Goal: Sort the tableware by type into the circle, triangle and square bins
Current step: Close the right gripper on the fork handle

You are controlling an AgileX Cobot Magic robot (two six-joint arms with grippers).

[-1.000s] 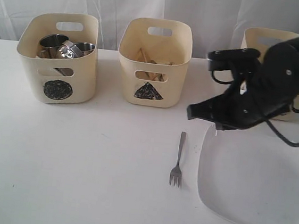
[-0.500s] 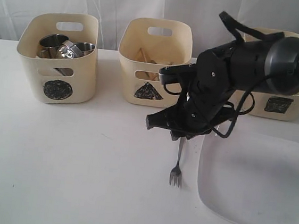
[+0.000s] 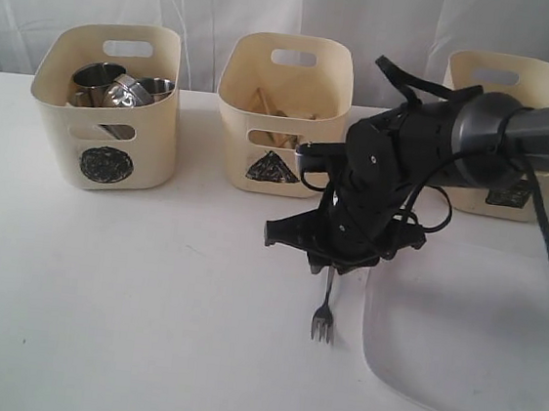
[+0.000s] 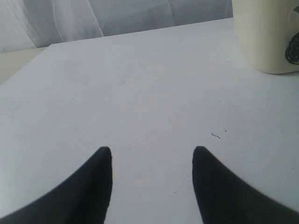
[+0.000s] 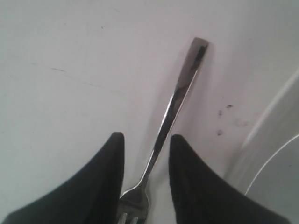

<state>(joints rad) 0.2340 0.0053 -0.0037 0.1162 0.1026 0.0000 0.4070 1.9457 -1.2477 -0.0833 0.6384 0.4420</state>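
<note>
Your right claw (image 5: 145, 137) has swung over the slim steel fork (image 5: 183, 81). Its half-open, empty jaws straddle the fork's neck, ready to grip.

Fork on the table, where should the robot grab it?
Pinch its thin neck above the tines, coming straight down from above: the fork lies flat on the table, so only its narrow sides are free. The open right gripper straddles it there.
</note>
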